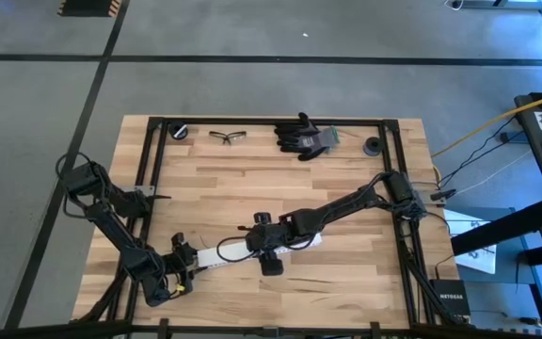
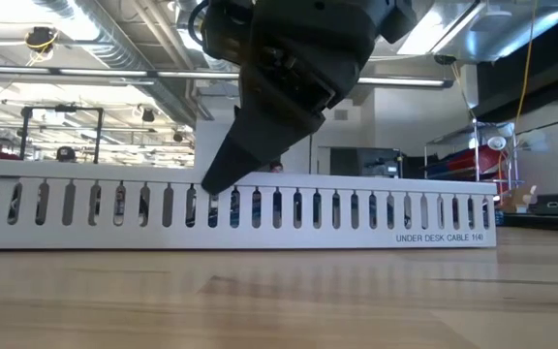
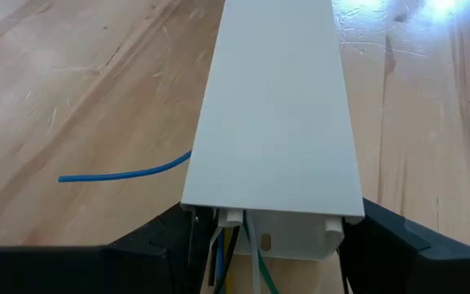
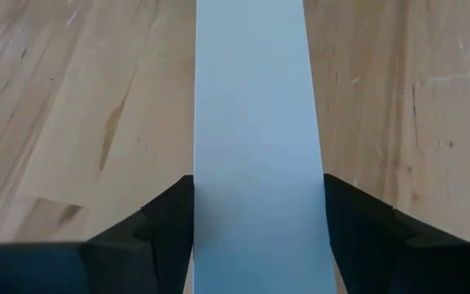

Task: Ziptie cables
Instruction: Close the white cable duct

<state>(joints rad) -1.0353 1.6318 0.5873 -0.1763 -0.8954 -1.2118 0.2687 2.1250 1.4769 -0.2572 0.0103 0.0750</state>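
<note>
Both the left end effector (image 3: 272, 245) and the right end effector (image 4: 255, 237) clamped the white rail (image 3: 276, 114); coloured wires (image 3: 227, 245) lay inside, mostly hidden.

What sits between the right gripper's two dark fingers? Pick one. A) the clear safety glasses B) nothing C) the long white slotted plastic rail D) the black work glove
C: the right gripper straddles the long white slotted plastic rail, one dark finger against each side.

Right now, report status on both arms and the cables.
Left end effector clamps the white rail end. Right end effector straddles it mid-length. Cables inside; blue one strays out.
</note>
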